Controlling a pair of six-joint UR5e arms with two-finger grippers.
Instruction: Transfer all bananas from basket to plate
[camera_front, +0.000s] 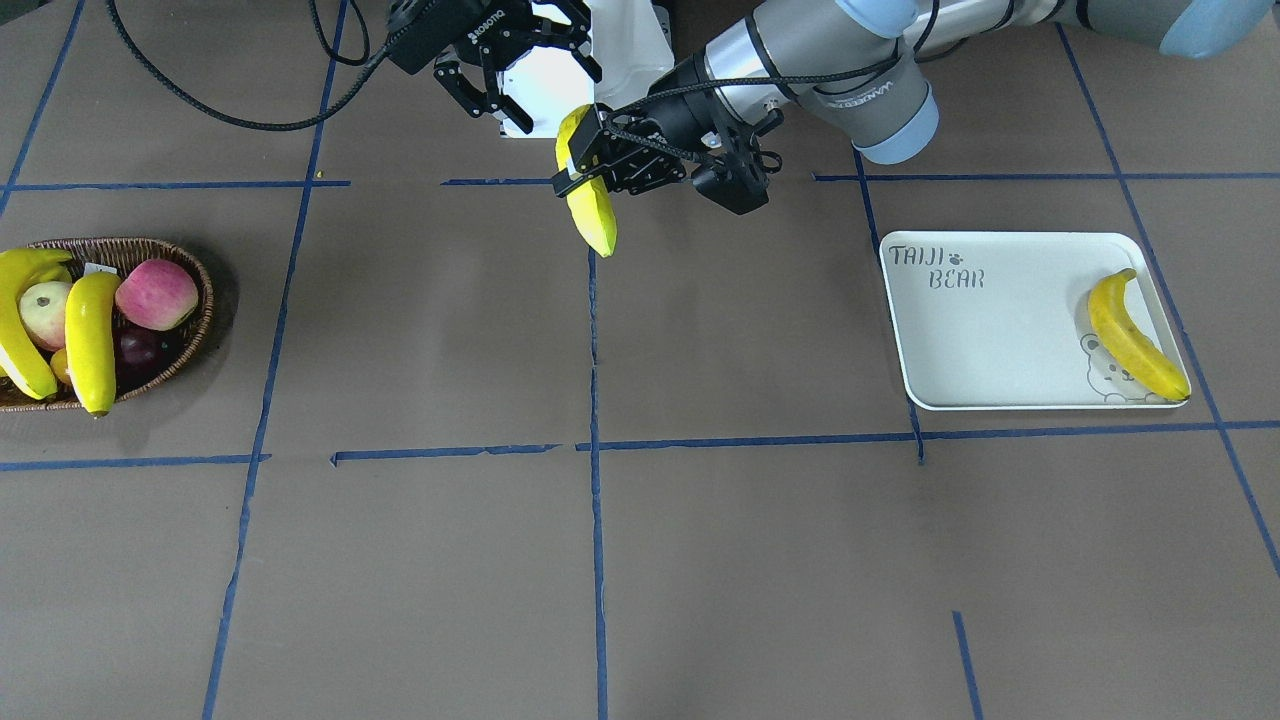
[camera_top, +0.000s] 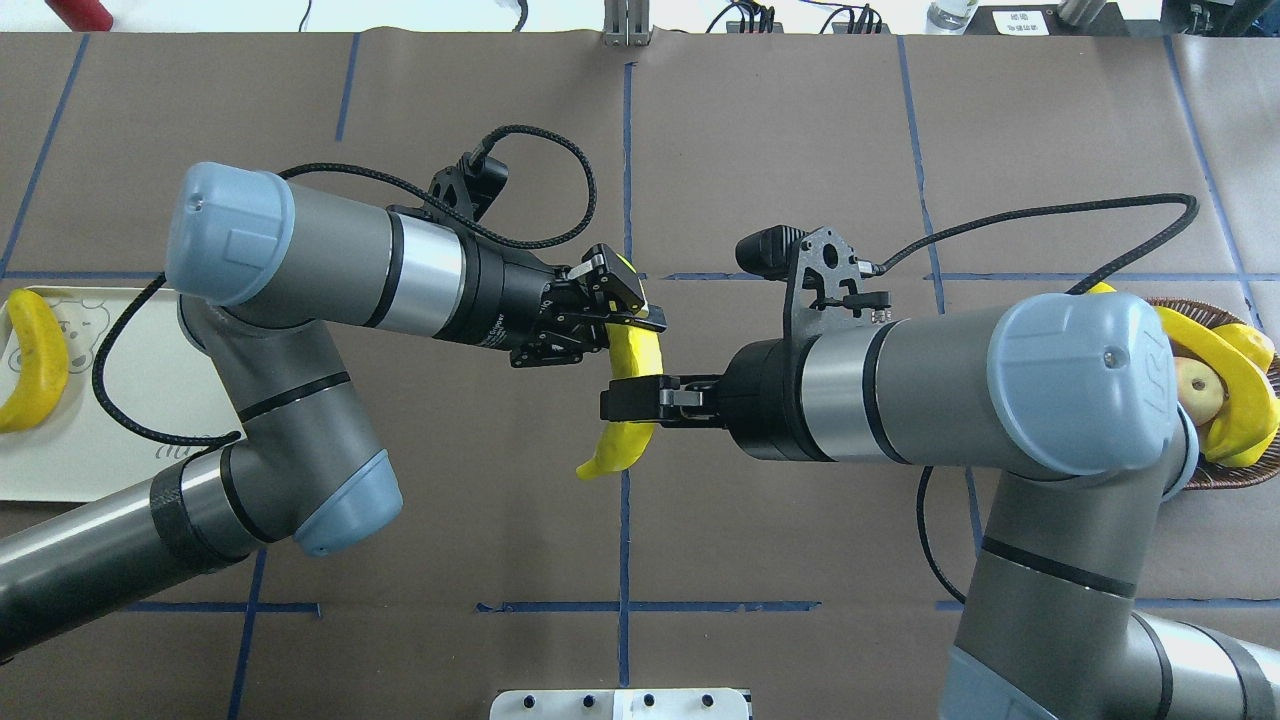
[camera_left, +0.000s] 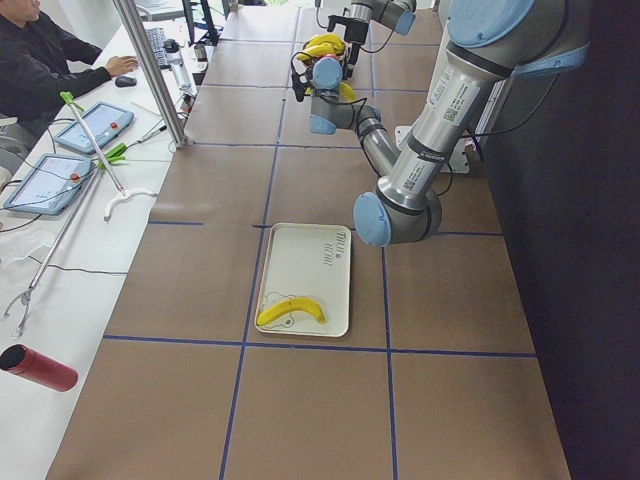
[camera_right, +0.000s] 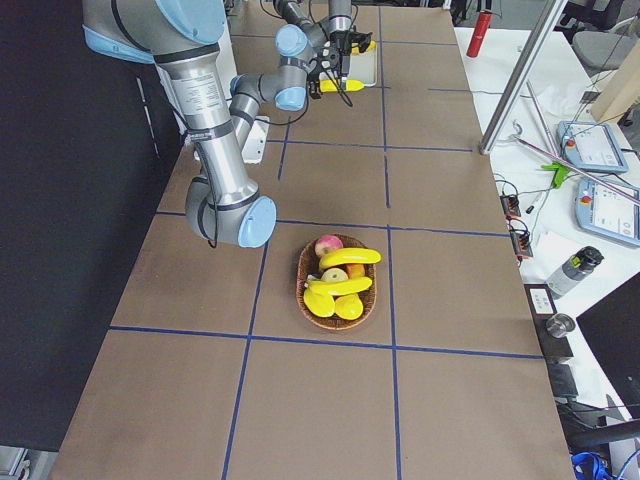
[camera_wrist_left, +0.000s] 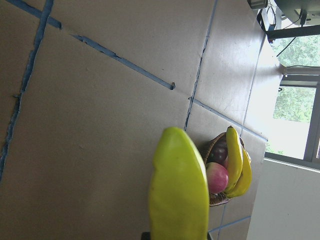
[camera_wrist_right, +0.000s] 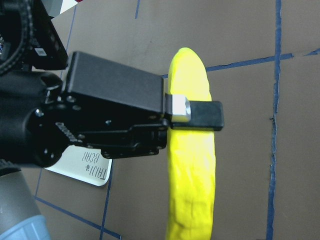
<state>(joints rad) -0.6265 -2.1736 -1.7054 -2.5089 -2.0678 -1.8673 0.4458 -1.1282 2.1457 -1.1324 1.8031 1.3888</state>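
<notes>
My left gripper (camera_front: 585, 165) is shut on a greenish-yellow banana (camera_front: 592, 205) and holds it above the table's middle, with its pads (camera_wrist_right: 181, 111) clamped on it in the right wrist view. My right gripper (camera_front: 520, 85) is open, its jaws opening wide at the banana's near end (camera_top: 612, 455). One banana (camera_front: 1135, 335) lies on the white plate (camera_front: 990, 340). Two bananas, one (camera_front: 92, 340) and another (camera_front: 20, 310), lie in the wicker basket (camera_front: 192, 270).
The basket also holds a pink apple (camera_front: 155, 293), a pale apple (camera_front: 45, 310) and a dark fruit (camera_front: 140, 350). A white robot base block (camera_front: 560, 80) stands behind the grippers. Blue tape lines cross the brown table.
</notes>
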